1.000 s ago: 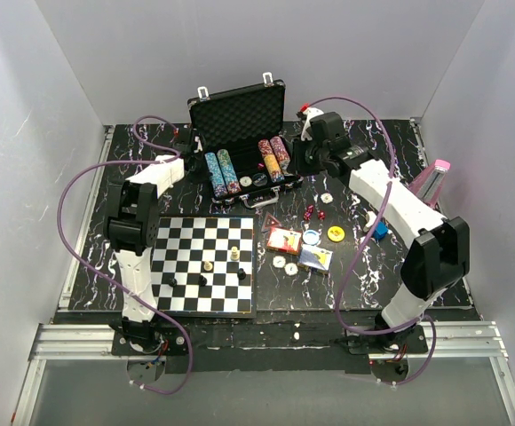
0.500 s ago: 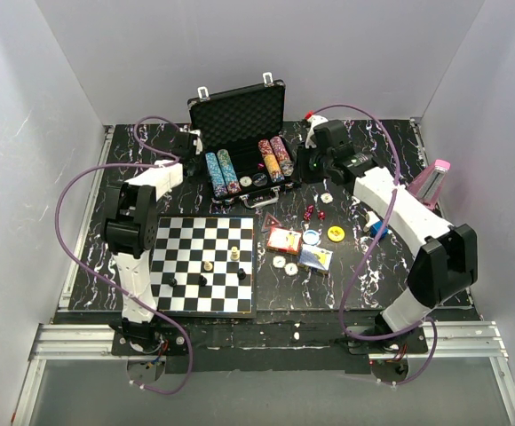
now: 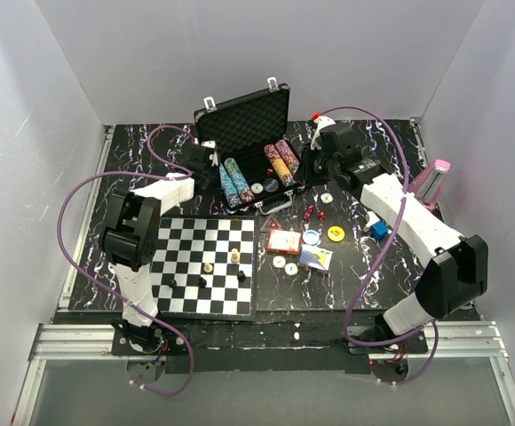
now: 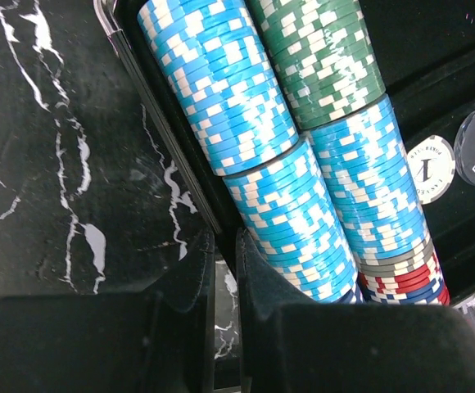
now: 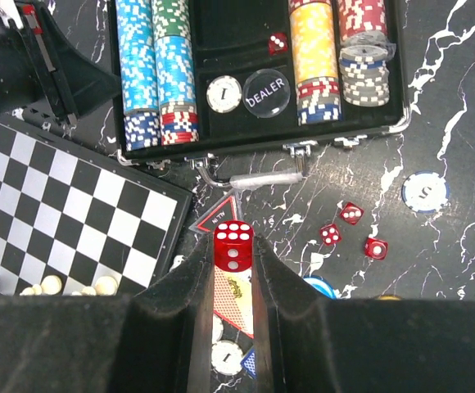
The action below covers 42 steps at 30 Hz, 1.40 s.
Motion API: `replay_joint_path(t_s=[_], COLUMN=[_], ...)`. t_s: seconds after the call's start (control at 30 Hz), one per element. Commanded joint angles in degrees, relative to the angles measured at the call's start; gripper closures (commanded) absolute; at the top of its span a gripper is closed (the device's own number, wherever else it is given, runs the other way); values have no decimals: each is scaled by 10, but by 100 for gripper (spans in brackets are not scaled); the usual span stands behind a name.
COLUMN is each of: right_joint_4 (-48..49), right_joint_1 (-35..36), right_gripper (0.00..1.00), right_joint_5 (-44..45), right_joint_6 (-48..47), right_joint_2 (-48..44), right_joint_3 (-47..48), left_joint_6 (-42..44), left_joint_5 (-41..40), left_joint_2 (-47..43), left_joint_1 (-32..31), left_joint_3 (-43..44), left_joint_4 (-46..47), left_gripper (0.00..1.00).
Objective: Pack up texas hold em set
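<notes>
Leftmost, the left gripper [image 4: 225, 250] is sitting closed at the left wall of the open black briefcase [image 3: 242, 120], which is lying at the back of the table. Inside it, four chip rows [image 5: 153, 74], two round buttons [image 5: 222, 93] and one boxed die [image 5: 277, 43] are resting. Further right, the right gripper [image 5: 232, 250] is pinching one held die [image 5: 233, 243], while three loose dice [image 5: 351, 213] are lying on the marble beyond.

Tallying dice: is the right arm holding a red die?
Yes, a red die sits pinched between the jaws of the right gripper.
</notes>
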Motion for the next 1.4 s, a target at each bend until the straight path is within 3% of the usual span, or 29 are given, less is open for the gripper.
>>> replay_joint_path(t_s=[0.0,0.33,0.8,1.23,1.37], right_joint_4=[25,38,58,28,18], right_joint_1=[2,2,0,-1,-2], right_gripper=[99,99,99,99,99], right_joint_5=[5,4,-5,-31,-28], right_joint_6=[9,-12,-104,-165,-171], right_joint_2=[-23,20,240,390,420], right_joint_3=[-11,0,157,315,340], left_joint_6=[25,44,78,40,42], left_joint_5=[167,176,210,117,91], left_joint_2=[-20,-38,-24,-43,-56], left_joint_1=[-68,-103,-140,-145,-144], left_joint_3=[-48,-64,-56,-19,-6], left_joint_4=[-101,-96,-91,-123,-129], left_gripper=[100,100,100,100,84])
